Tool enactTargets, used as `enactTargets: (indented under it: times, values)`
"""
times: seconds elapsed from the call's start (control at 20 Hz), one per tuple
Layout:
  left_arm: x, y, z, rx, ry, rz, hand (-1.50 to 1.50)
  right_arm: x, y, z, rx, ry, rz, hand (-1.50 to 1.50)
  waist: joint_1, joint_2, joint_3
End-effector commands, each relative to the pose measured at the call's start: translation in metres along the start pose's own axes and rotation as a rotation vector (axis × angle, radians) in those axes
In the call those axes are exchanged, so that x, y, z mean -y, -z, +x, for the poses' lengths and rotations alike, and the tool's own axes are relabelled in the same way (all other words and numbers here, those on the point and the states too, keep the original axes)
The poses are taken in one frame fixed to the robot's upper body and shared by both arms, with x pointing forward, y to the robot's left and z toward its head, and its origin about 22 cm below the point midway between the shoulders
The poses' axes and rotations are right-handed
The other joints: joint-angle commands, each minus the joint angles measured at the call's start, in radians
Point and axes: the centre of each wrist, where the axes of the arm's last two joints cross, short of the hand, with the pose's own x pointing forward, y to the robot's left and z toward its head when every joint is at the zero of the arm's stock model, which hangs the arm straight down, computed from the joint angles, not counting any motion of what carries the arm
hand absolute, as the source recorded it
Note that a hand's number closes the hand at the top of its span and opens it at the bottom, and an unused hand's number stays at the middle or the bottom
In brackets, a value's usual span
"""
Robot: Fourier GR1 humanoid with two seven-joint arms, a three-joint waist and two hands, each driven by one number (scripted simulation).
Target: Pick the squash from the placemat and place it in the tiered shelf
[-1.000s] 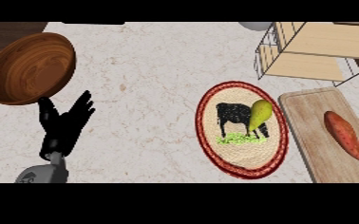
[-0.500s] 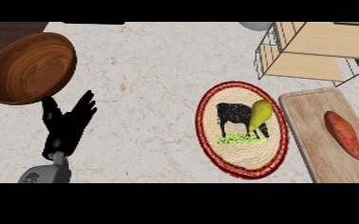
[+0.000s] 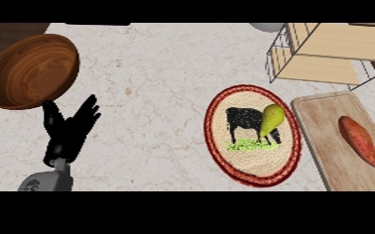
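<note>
Lying on the round placemat [image 3: 253,171], the yellow-green squash [image 3: 270,120] sits tilted in its upper right part, its narrow end pointing down over the black cow printed there. The mat has a red rim and lies on the marbled counter [image 3: 161,79]. Just right of it is a wooden board [image 3: 326,129] with an orange sweet potato [image 3: 357,140] lying on it. Above both, at the upper right, stands the tiered shelf [image 3: 322,54], a wire frame with pale wooden levels, well apart from the squash. At the far left a large wooden bowl [image 3: 33,69] rests on the counter. Below the bowl, near the lower left edge, the left hand [image 3: 66,131] rests with fingers straight and spread, pointing up, and holds nothing. The right hand does not show.
</note>
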Motion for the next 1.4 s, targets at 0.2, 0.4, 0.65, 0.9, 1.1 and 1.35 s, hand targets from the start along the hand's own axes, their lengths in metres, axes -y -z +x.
enactTargets:
  times: [0.2, 0.4, 0.65, 0.9, 1.1, 1.35]
  values:
    - [-0.002, -0.008, -0.008, 0.013, -0.006, 0.011, 0.0, 0.022, -0.002, -0.014, -0.118, 0.296, -0.117, -1.5, 0.001, -0.002, 0.0]
    - [0.002, -0.009, -0.011, 0.004, -0.007, 0.007, 0.0, 0.026, -0.004, -0.022, -0.103, 0.44, -0.123, -1.5, 0.002, -0.002, 0.001]
    - [-0.004, 0.004, -0.011, -0.006, -0.004, 0.018, 0.0, 0.027, 0.0, -0.014, -0.128, 0.651, -0.175, -1.5, -0.008, -0.001, 0.0]
    - [0.002, 0.005, -0.014, -0.005, 0.001, 0.005, 0.0, 0.056, -0.007, -0.022, -0.181, 0.742, -0.292, -1.5, -0.009, -0.001, 0.0]
    - [0.015, 0.007, -0.01, 0.014, -0.006, 0.008, 0.0, 0.088, -0.027, -0.051, -0.223, 0.671, -0.458, -1.5, -0.004, 0.006, 0.0]
    - [0.01, -0.002, -0.002, 0.021, 0.002, -0.005, 0.0, 0.123, -0.06, -0.094, -0.338, 0.751, -0.593, -1.5, -0.002, 0.003, 0.003]
